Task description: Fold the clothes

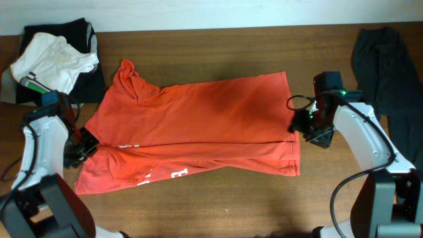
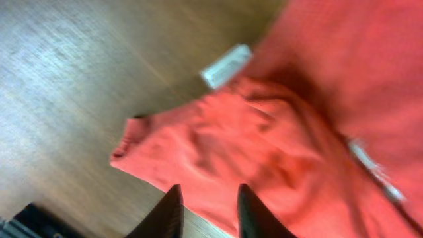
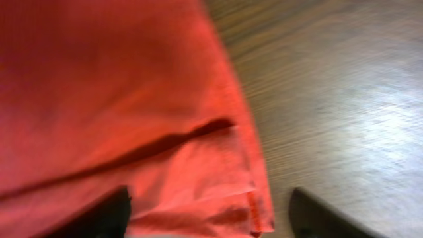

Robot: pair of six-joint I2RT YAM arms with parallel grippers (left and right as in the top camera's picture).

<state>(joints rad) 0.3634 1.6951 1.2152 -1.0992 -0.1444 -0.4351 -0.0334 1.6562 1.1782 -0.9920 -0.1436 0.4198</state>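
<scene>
The red-orange T-shirt [image 1: 192, 129] lies across the table's middle, its far half flat and a narrow fold along the near part, with bits of white lettering showing at the front left. My left gripper [image 1: 84, 142] is open at the shirt's left edge; in the left wrist view its fingers [image 2: 208, 210] hover over a crumpled sleeve [image 2: 218, 152]. My right gripper [image 1: 305, 127] is open at the shirt's right edge; in the right wrist view its fingers [image 3: 208, 215] straddle the hem corner [image 3: 244, 198].
A white T-shirt [image 1: 53, 59] lies on a dark garment [image 1: 86, 39] at the back left. Another dark garment [image 1: 386, 66] lies at the back right. The wooden table [image 1: 218, 205] shows bare along the front.
</scene>
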